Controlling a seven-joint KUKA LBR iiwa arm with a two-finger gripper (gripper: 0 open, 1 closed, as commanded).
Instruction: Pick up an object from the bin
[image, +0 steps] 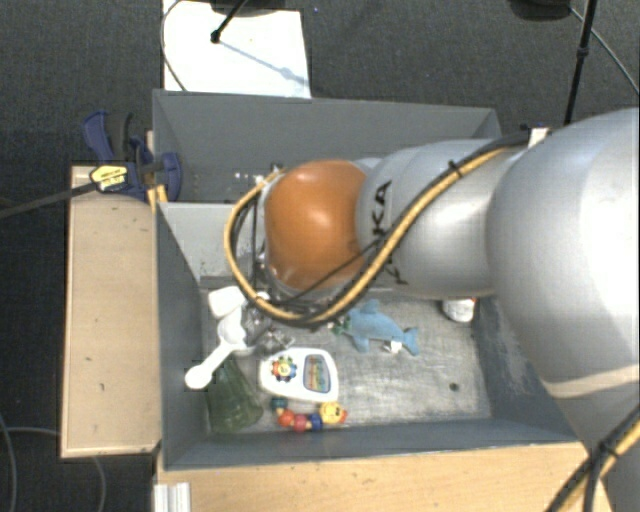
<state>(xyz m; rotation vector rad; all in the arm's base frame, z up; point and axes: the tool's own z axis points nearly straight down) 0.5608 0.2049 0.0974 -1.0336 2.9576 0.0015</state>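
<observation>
Tool (256, 326) sits low in the bin's (185, 290) left half, right at the upper end of the white scoop (212, 364). White button toy (298, 375) lies just beside, blue dolphin (378, 330) to its right. How wide it's open, can't tell.

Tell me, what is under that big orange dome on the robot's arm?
Below the orange cover the gripper pokes out, beside a white spoon and near a white toy phone. A blue dolphin toy shows to its right. The bin floor beneath is hidden.

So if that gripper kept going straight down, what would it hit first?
Probably the white scoop just under the gripper, by the bin's left wall, though depth is unclear.
</observation>
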